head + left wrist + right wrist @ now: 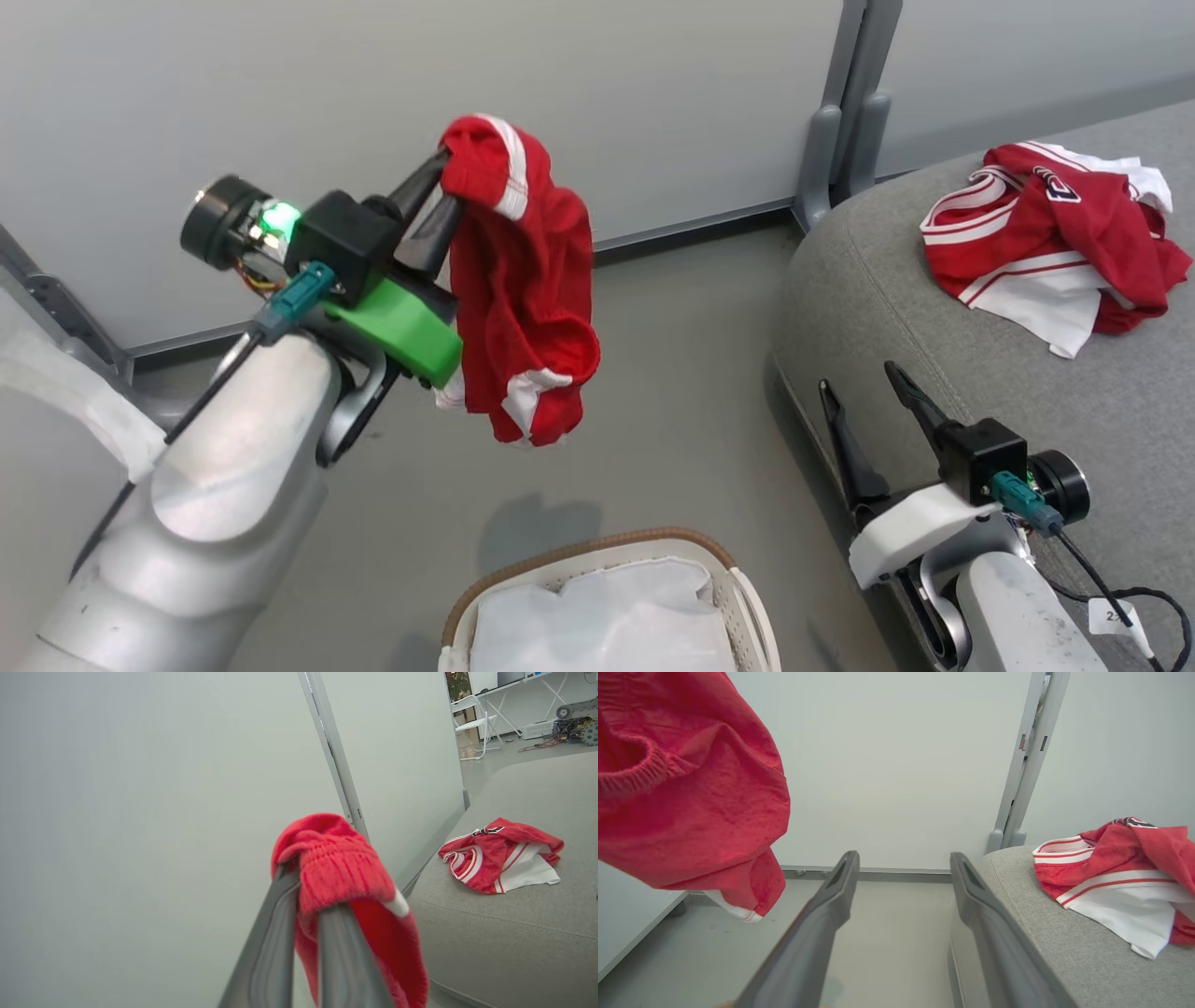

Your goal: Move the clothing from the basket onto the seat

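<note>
Grey sofa (887, 299), right, bears a jersey (1046, 233). Left gripper (448, 177) clamps shorts (523, 280); right gripper (857, 376) gapes empty. Head view shows the basket (597, 546), near.

2 pcs clothing (523, 280) (1046, 233), 1 basket (752, 611), 1 seat (934, 373)

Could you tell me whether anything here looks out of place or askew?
Nothing is spilled or damaged. One red garment hangs bunched from the left gripper over the floor, short of the seat, where a second garment lies crumpled, not folded.

Red garment (523, 280) dangles midair; crumpled jersey (1050, 233) lies on seat (887, 280).
</note>
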